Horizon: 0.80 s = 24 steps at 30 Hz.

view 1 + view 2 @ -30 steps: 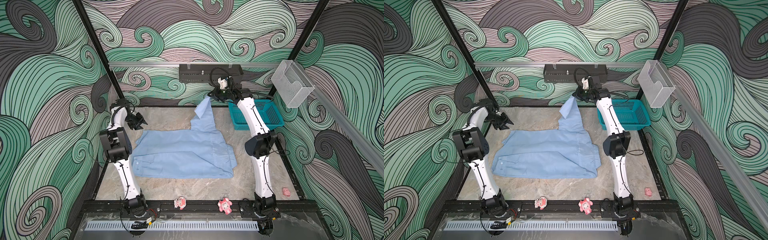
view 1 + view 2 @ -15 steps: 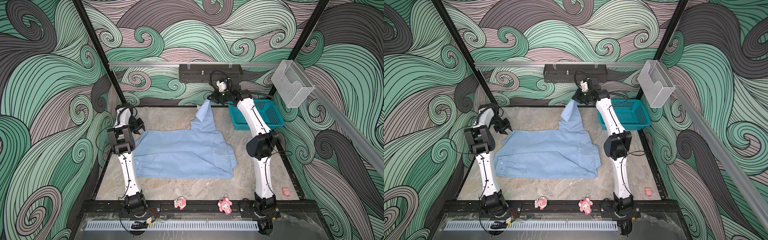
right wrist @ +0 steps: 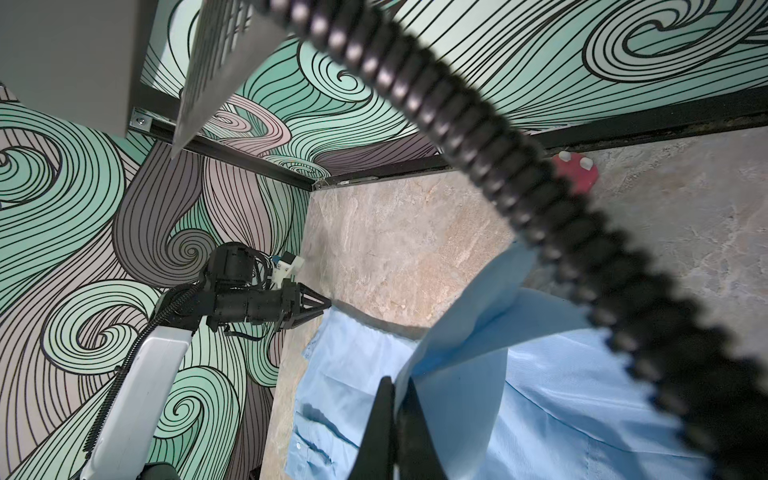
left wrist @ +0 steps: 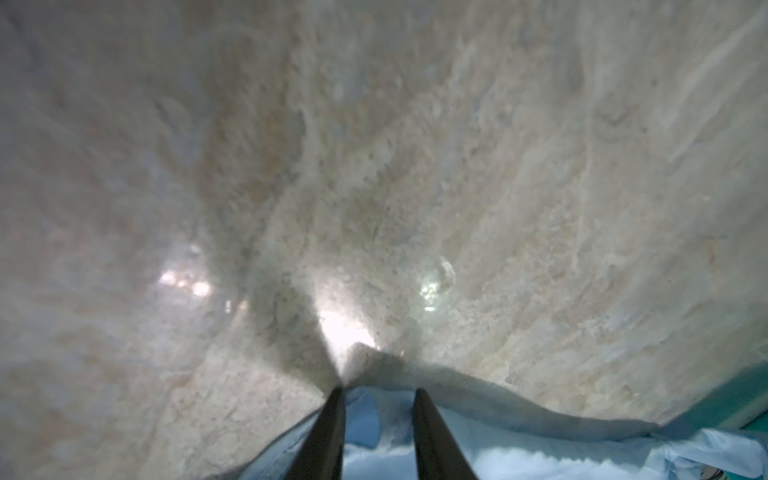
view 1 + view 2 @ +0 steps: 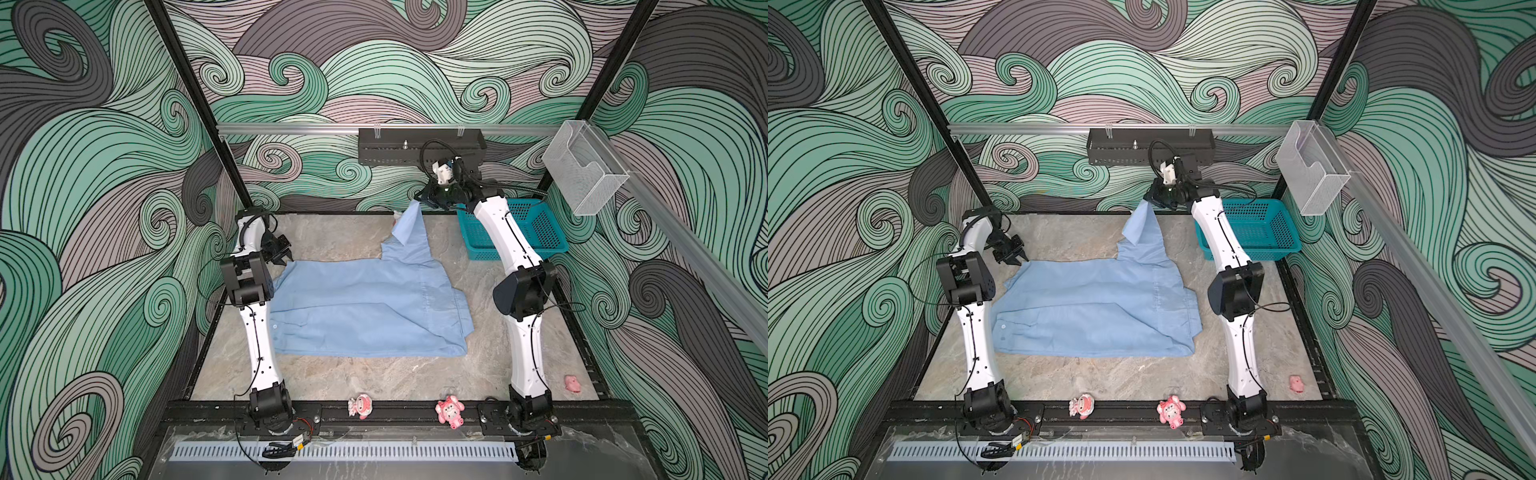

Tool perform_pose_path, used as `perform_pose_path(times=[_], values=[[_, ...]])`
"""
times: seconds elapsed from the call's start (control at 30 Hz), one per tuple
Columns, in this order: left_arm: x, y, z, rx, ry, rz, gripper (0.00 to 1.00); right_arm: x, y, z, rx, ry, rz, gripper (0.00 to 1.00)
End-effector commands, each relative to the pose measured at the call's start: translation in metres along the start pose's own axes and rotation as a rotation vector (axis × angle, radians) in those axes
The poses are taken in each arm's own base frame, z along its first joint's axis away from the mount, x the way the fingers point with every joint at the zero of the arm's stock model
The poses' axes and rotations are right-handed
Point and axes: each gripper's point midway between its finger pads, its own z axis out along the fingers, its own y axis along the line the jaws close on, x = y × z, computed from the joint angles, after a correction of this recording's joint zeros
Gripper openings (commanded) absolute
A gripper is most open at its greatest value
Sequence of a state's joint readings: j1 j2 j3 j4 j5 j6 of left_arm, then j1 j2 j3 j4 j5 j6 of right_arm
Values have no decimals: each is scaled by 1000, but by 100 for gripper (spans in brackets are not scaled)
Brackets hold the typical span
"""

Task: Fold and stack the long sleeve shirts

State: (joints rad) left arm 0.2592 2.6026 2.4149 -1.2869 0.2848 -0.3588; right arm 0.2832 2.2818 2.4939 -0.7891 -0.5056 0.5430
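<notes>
Right fingers [image 3: 415, 424] pinch the shirt's [image 5: 365, 307] lifted far end, left fingers [image 4: 332, 428] sit narrowly apart over its left corner, so next they probably gotta clamp there to fold.

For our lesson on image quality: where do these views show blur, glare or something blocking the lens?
Left wrist view: the table is blurred, with white glare just past the left gripper. Right wrist view: an out-of-focus black cable crosses in front of the shirt. Both top views: sharp, evenly lit.
</notes>
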Motion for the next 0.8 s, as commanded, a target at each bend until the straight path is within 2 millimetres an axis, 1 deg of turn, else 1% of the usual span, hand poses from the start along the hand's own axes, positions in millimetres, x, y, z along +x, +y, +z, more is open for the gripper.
perform_pose_path(times=[0.0,0.1,0.2,0.33,0.47,0.57,0.63,0.67,0.77], values=[[4,-2,5,-1,27,8,19,-4,14,-13,-22,-19,-38,0],[-4,-3,-3,-4,-14,13,0,-4,12,-14,-18,-20,-40,0],[-13,-1,-16,-19,-71,16,0,-7,9,-20,-8,-29,-38,0],[-22,9,-36,-53,-134,4,0,-14,3,-33,19,-58,-35,0],[-22,14,-38,-79,-137,4,1,-20,5,-44,30,-86,-37,0],[-20,17,-36,-84,-124,-1,5,-24,10,-52,27,-107,-40,0],[-18,13,-34,-64,-114,-7,7,-27,13,-57,22,-116,-40,0],[-17,11,-34,-50,-108,-9,7,-27,15,-58,19,-118,-41,0],[-14,2,-35,-4,-92,-8,0,-26,22,-62,1,-116,-36,0]])
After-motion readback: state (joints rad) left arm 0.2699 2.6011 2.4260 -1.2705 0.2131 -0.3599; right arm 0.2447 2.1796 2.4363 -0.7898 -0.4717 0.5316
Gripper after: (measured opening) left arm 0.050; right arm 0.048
